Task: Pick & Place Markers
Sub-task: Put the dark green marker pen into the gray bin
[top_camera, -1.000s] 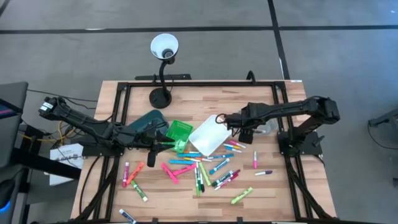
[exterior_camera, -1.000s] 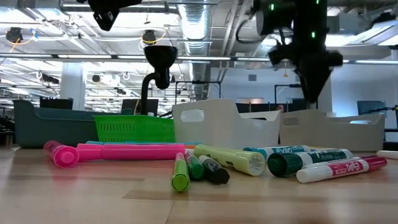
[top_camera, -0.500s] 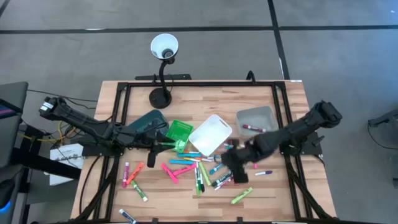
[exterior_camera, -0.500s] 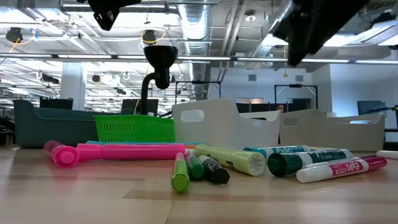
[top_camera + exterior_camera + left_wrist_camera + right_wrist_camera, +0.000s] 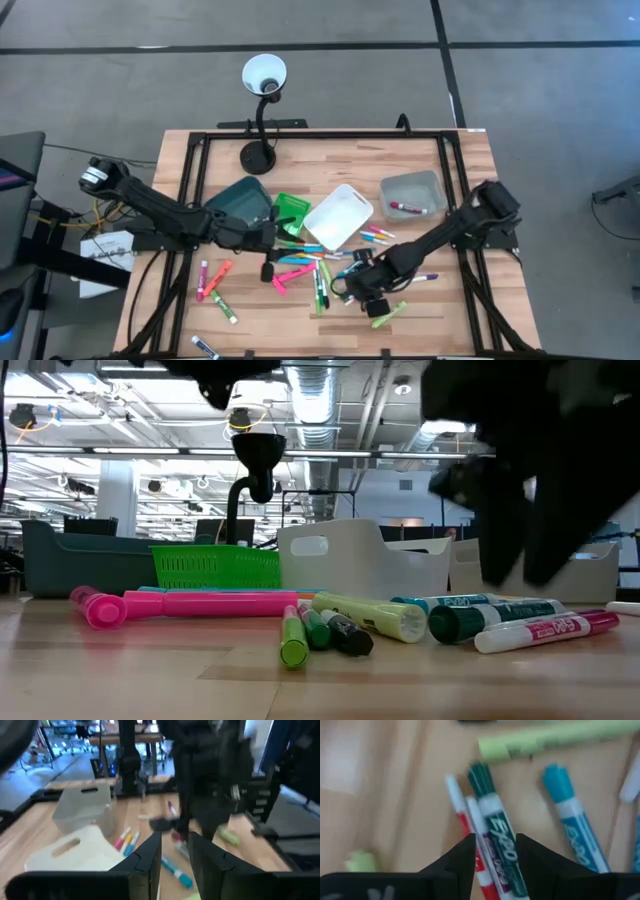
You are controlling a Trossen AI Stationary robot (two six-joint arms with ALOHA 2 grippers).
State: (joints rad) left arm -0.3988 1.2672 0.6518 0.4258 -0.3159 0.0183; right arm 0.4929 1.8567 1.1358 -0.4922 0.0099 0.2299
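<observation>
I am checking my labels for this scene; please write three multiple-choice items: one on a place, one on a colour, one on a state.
1. Where is the right end effector?
A. Inside the grey bin
B. Over the loose markers
C. Beside the lamp

2. What colour is the mesh basket?
A. Orange
B. Purple
C. Green

3. How are the right end effector's fingers?
A. Apart, either side of a green marker
B. Shut on a blue marker
C. Gripping a bin

Key: B, the high view shows it low over the scattered markers; C, the low view shows it green; A, the right wrist view shows the gap.
</observation>
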